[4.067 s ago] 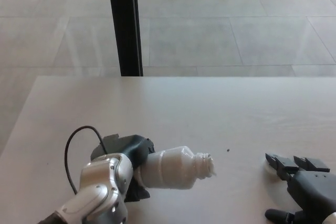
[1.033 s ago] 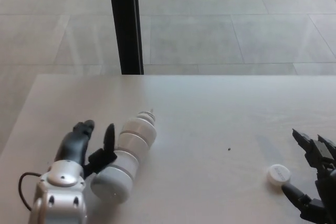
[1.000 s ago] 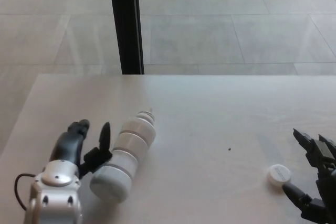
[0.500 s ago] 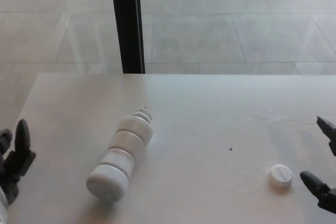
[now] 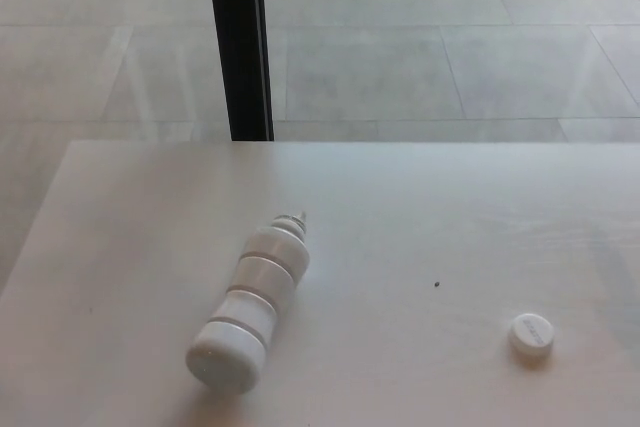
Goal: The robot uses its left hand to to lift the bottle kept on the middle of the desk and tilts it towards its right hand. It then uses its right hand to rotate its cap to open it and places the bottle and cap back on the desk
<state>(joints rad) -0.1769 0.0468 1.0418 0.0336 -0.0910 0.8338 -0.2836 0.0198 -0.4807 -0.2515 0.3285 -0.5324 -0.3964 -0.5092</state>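
Note:
A white ribbed bottle (image 5: 252, 302) lies on its side on the pale desk (image 5: 400, 217), left of the middle. Its open neck points away toward the far edge and its base faces the near edge. The white cap (image 5: 530, 335) rests flat on the desk at the right, well apart from the bottle. Neither of my hands shows in the head view.
A black vertical post (image 5: 238, 42) stands just behind the desk's far edge, left of centre. Grey tiled floor lies beyond. A tiny dark speck (image 5: 438, 283) sits on the desk between bottle and cap.
Both hands have withdrawn out of the picture, the left off the lower left, the right off the lower right. The bottle, let go, has rolled a little to the right; the view shifted slightly.

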